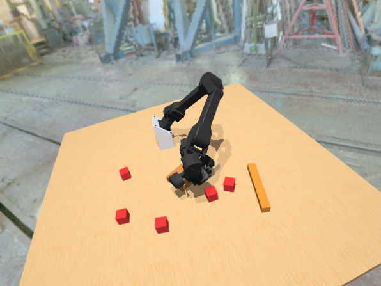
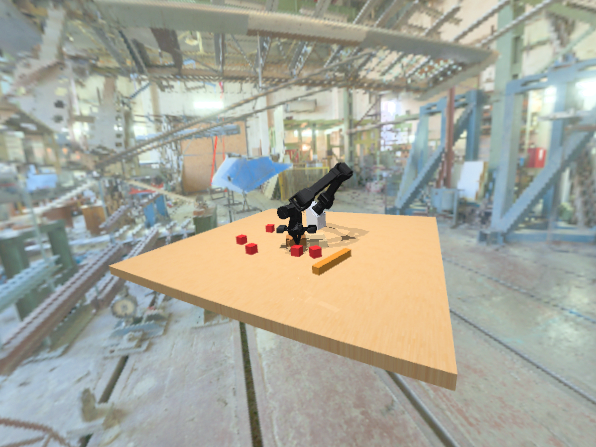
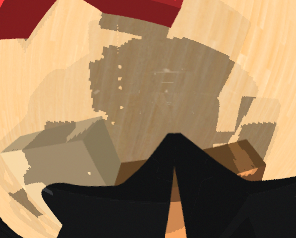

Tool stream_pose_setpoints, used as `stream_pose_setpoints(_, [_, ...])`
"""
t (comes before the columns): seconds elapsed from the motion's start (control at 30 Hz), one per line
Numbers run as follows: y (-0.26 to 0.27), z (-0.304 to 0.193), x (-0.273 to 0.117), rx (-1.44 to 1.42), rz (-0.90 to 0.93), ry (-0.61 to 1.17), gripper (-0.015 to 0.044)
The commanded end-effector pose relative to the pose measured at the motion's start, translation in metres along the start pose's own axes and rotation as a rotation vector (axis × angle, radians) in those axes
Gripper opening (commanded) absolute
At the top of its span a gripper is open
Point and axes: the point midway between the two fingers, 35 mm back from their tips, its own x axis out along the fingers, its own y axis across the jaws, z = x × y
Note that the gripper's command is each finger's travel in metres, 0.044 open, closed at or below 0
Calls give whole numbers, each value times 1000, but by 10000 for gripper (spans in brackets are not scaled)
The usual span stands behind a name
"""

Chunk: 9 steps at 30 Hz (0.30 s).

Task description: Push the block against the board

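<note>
My gripper [image 2: 297, 242] [image 3: 173, 139] is shut and empty, pointing down low over the two pieces. A brown piece [image 1: 175, 172] [image 3: 243, 150] lies flat, mostly hidden by the gripper in the top view; in the wrist view it shows on both sides of the fingertips. A pale piece [image 2: 318, 242] [image 3: 55, 165] lies flat beside it, left in the wrist view and partly in shadow. Its far corner reaches beyond the brown piece there. The fingers hide much of their border, so I cannot tell whether whole sides touch or edges are even. Finger contact is also unclear.
Two red cubes [image 1: 211, 194] [image 1: 229, 183] lie close to the gripper. Three more red cubes [image 1: 124, 173] [image 1: 122, 216] [image 1: 162, 224] lie farther left and toward the front. A long orange bar [image 1: 259, 188] [image 2: 331, 261] lies on the right. The white arm mount [image 1: 164, 139] stands behind.
</note>
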Motion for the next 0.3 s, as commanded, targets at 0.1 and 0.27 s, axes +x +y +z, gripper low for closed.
stream_pose_setpoints(0.1, [2, -7, 0, -8, 3, -2, 0])
stream_pose_setpoints(0.27, [2, 0, -1, -9, 3, -2, 0])
